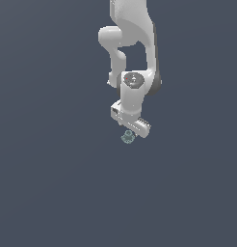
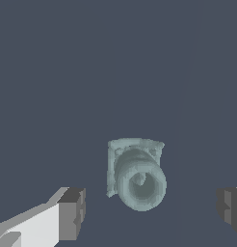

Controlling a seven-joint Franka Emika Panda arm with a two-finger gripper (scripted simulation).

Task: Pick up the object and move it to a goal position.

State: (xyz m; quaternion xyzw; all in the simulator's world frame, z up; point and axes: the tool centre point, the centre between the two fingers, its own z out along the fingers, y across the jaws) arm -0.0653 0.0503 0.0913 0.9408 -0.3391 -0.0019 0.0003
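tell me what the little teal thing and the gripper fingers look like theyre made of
Object: pale teal-grey, matte, softly lumpy, like cast plastic or painted metal; the render leaves it open. Fingers: dark grey, dull blocky pads, perhaps rubber, on a smooth white bar.

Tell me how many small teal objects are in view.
1. The object lies between the open gripper's fingers in the wrist view, just below the gripper in the exterior view. Others aren't visible.

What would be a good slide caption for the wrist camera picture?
Open pincer with its grey fingertips on either side of the small teal object.
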